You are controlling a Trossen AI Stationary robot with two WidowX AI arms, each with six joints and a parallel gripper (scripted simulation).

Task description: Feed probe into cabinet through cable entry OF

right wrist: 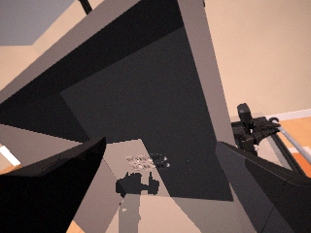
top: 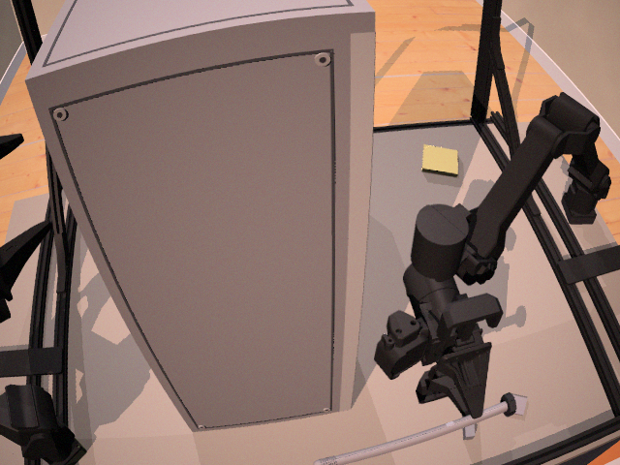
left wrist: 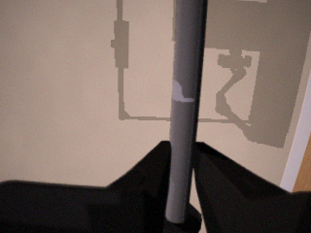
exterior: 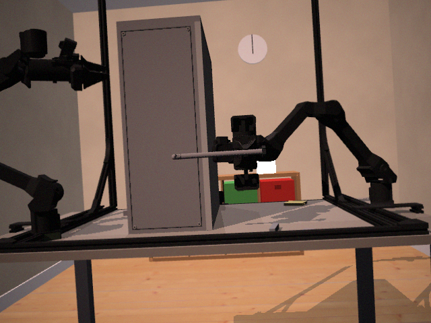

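Observation:
The probe (top: 400,442) (exterior: 215,153) (left wrist: 187,58) is a slim pale rod with a dark collar (top: 509,403) (exterior: 263,149) at one end. My left gripper (top: 475,413) (exterior: 245,153) (left wrist: 181,149) is shut on it near the collar and holds it roughly level in the air. The rod reaches across in front of the grey cabinet (top: 210,225) (exterior: 159,121) (right wrist: 206,73). My right gripper (exterior: 105,72) (right wrist: 161,144) is open and empty on the cabinet's other side, facing its dark open interior. Small pale markings (right wrist: 146,161) show inside; OF is not readable.
A yellow block (top: 440,160) (exterior: 295,202) lies on the table behind the left arm. A small grey block (top: 469,431) (exterior: 274,227) lies below the probe. Black frame posts (top: 484,65) (exterior: 317,69) and rails (top: 591,325) surround the work area.

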